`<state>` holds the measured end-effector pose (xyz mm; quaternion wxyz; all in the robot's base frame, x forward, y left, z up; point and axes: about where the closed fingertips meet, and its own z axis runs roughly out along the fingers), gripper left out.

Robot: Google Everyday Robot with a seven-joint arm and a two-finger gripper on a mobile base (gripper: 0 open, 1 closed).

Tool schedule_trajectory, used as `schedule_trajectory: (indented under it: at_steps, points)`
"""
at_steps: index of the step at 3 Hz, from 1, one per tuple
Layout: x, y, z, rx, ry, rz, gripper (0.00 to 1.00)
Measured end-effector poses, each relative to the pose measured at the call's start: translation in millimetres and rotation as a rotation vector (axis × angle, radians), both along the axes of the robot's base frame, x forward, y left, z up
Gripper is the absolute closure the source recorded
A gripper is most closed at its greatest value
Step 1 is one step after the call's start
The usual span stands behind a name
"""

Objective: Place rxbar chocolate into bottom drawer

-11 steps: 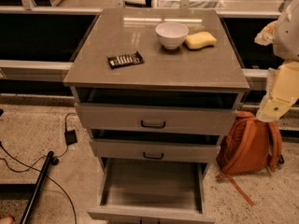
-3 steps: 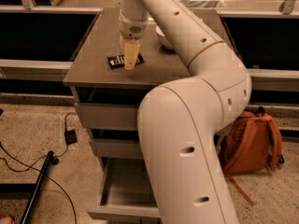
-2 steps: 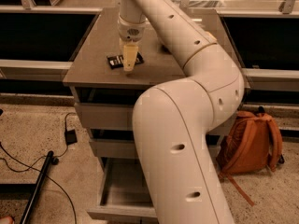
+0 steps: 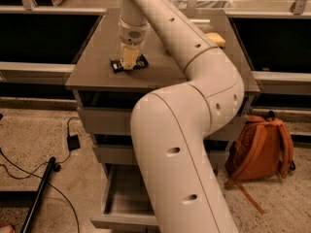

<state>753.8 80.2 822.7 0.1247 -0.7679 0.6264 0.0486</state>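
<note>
Gripper [image 4: 129, 61] down on rxbar chocolate [image 4: 116, 66] atop cabinet top [image 4: 92, 57], grip state impossible to tell, bottom drawer [image 4: 121, 221] pulled open below

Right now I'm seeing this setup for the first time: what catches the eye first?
The huge white arm fills the middle, reaching up over the cabinet top. Its tool is down at the black rxbar chocolate on the top's left part. Below, the bottom drawer is open.

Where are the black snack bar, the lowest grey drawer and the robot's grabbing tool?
Black-wrapped flat rxbar chocolate [image 4: 115, 66]: camera view, its left end.
Grey open bottom drawer [image 4: 119, 222]: camera view, front panel.
Pale tool [image 4: 129, 65]: camera view, its tip, down at the bar.
</note>
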Motion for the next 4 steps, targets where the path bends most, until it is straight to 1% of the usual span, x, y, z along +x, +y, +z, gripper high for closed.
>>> schedule_trajectory:
  at_steps: [1, 2, 3, 4]
  points:
    - [-3.2, -0.5, 1.5, 0.025, 0.015, 0.006, 0.91]
    - [-14.2, -17.6, 18.8, 0.087, 0.023, -0.019, 1.0]
    - [-34.9, -64.3, 55.2, 0.165, -0.018, -0.102, 1.0]
    - [-70.2, -116.7, 110.1, 0.259, -0.132, -0.211, 1.0]
